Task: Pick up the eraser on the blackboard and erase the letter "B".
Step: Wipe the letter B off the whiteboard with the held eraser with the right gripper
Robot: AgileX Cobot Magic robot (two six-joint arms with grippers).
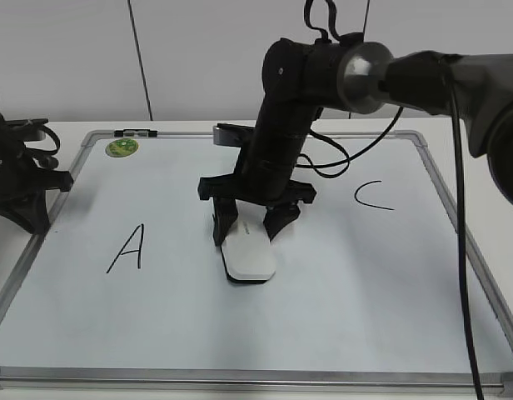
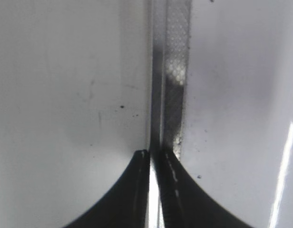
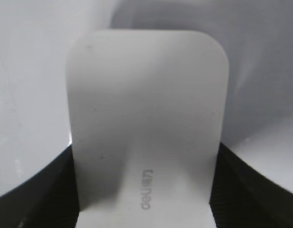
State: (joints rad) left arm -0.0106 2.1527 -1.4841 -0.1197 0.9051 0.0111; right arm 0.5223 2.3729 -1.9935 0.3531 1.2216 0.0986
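The white eraser [image 1: 250,257] lies flat at the middle of the blackboard [image 1: 323,300], a white board with a silver frame. My right gripper [image 1: 251,229] reaches down from above and is shut on the eraser's far end, one finger on each side. In the right wrist view the eraser [image 3: 146,109] fills the space between the two fingers [image 3: 145,159], with grey lettering on top. No letter "B" shows; the spot between A and C is covered by the eraser and arm. My left gripper [image 1: 27,208] is shut and empty at the board's left edge.
A black letter A [image 1: 127,248] is on the left and a black C [image 1: 373,196] on the right. A green sticker [image 1: 122,147] is at the far left corner. The left wrist view shows the board's silver frame [image 2: 170,71] just beyond the left fingertips [image 2: 153,154].
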